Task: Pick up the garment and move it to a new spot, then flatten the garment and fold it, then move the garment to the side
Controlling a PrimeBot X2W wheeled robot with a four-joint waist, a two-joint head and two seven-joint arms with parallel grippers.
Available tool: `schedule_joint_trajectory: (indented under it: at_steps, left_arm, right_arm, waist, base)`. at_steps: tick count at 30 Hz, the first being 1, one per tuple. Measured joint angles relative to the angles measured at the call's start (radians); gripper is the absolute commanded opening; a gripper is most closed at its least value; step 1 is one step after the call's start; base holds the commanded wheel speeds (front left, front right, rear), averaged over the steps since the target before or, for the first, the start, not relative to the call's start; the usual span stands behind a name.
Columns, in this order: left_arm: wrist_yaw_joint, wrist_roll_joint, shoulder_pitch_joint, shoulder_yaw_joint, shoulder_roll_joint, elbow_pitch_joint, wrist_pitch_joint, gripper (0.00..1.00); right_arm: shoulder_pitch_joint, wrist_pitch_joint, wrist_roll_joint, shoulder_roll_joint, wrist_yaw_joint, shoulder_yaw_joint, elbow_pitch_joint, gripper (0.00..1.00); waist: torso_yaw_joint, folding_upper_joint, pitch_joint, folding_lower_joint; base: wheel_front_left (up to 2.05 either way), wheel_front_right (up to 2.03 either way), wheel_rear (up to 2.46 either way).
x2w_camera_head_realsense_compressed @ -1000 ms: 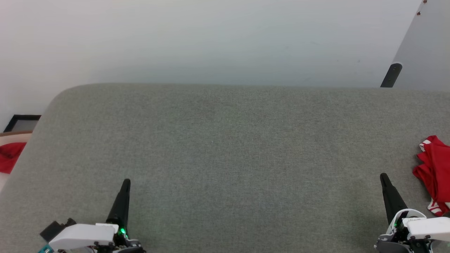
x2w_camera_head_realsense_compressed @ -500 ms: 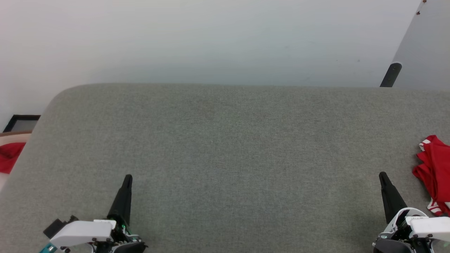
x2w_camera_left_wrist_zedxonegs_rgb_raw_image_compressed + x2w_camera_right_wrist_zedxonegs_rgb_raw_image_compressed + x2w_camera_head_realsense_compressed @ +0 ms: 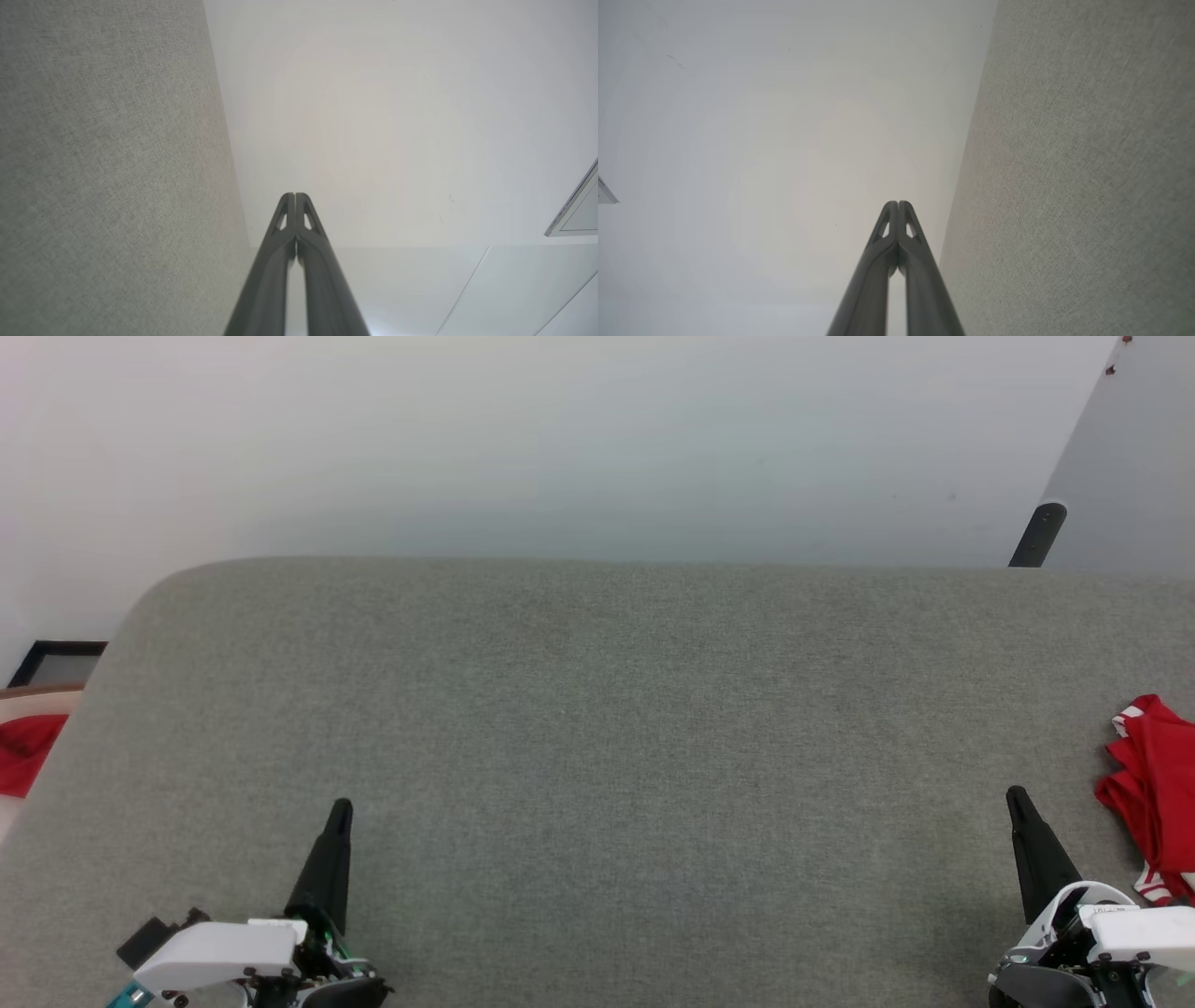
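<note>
A crumpled red, stripe-trimmed jersey garment (image 3: 1158, 784) lay on the grey fabric worktop (image 3: 597, 728) near the right gripper (image 3: 1015, 793); its jaws, and those of the left gripper (image 3: 341, 805), were pressed together.

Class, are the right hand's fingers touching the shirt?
Apart. The head view shows bare grey cushion between the right hand's fingers and the shirt.

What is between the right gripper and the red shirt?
In the head view, the stretch between the right gripper and the garment is bare: just the grey fabric surface, with nothing lying on it.
</note>
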Motion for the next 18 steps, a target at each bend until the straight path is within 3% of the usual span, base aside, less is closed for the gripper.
schedule_joint_trajectory:
  at_steps: [18]
  left_arm:
    - [0.0, 0.0, 0.0, 0.001, 0.0, 0.0, 0.0, 0.0]
  right_arm:
    - [0.0, 0.0, 0.0, 0.0, 0.0, 0.0, 0.0, 0.0]
  waist:
    - [0.0, -0.0001, 0.0, 0.0]
  base:
    - [0.0, 0.0, 0.0]
